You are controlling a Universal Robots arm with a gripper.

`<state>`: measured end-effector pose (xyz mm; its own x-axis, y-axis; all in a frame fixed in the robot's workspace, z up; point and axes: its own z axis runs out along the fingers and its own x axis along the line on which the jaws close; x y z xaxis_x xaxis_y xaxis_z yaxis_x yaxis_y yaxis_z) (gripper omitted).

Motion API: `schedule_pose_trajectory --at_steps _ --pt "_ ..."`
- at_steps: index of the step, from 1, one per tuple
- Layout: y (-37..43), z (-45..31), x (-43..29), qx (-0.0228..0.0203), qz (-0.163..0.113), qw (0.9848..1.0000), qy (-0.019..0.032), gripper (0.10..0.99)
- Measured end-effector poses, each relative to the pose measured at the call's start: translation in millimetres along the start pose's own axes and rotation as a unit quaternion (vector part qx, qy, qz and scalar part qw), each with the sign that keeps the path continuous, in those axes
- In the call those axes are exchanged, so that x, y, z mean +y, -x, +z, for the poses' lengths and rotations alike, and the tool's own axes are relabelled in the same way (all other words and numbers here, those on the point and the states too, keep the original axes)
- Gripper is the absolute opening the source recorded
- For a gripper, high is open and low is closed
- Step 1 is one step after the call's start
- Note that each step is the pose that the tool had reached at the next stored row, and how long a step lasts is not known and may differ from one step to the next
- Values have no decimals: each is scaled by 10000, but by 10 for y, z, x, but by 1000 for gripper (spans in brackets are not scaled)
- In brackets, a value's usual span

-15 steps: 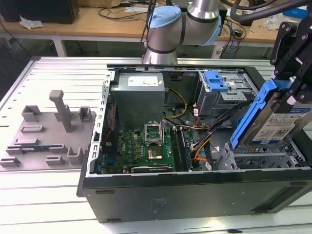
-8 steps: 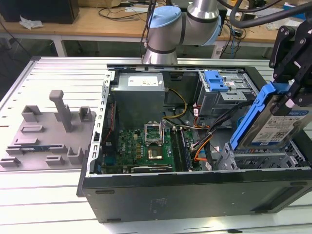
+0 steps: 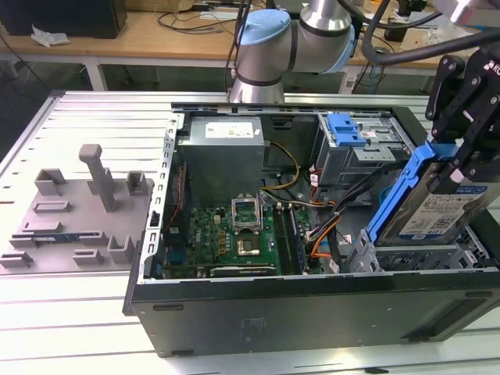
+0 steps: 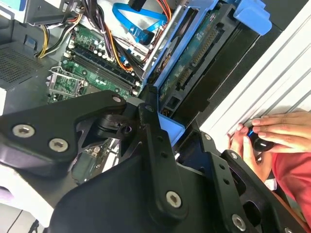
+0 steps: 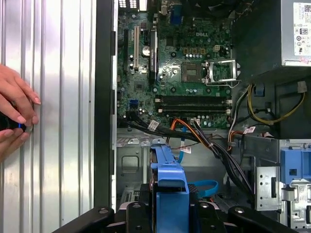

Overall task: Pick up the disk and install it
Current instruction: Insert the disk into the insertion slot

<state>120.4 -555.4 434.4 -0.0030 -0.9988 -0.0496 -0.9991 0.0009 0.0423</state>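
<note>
Box: open computer case [image 3: 312, 308] on tabletop [image 3: 70, 328] holds green board [image 3: 234, 230] and grey power box [image 3: 223, 152] | Disk: disk [image 3: 437, 211] tilted, low end at metal cage [image 3: 414, 258], near corner, the exterior view's right | Pincer: pincer [image 3: 455, 160] clamped on disk's blue frame | Hard to see: pincer hides disk's top; hand [image 4: 279, 133] covers a small dark thing

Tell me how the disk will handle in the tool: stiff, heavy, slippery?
Probably stiff and dense: the disk is a metal slab. Held tilted by its upper end in the tool, it may pivot. Its smooth blue plastic frame could slip.
</note>
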Motion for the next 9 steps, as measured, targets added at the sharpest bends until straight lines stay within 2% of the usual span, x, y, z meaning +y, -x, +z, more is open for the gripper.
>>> schedule_pose_trajectory --at_steps 2,9 --pt "-1 26 -1 0 0 10000 0 365" --pt "-14 187 -8 0 0 10000 0 365"
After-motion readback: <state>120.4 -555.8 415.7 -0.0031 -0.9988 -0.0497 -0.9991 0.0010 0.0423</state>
